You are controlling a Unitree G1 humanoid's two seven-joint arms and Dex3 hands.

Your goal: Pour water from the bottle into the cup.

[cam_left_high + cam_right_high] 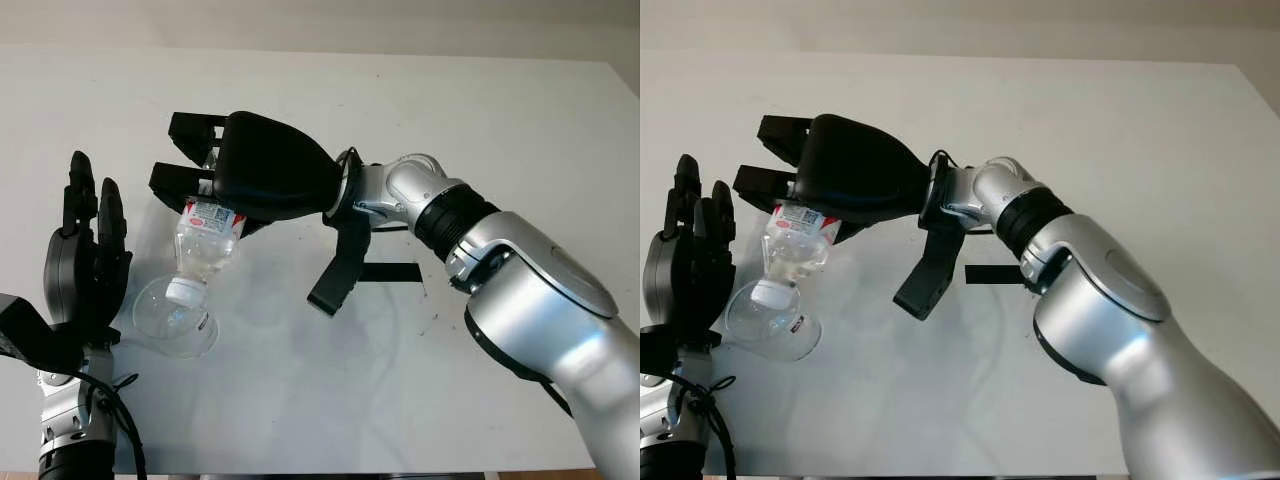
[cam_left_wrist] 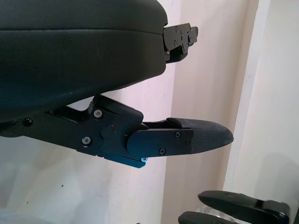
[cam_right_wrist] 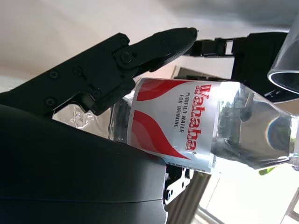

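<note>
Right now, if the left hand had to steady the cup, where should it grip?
Probably the clear cup's side wall below the rim, coming from the robot's left, where the open left hand stands. The right hand has the bottle tipped neck-down over the cup's mouth, blocking the top.

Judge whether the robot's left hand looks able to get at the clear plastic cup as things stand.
Probably yes. The open left hand stands beside the clear plastic cup, nothing between them. Only above the cup is the tilted water bottle, gripped by the right hand.
</note>
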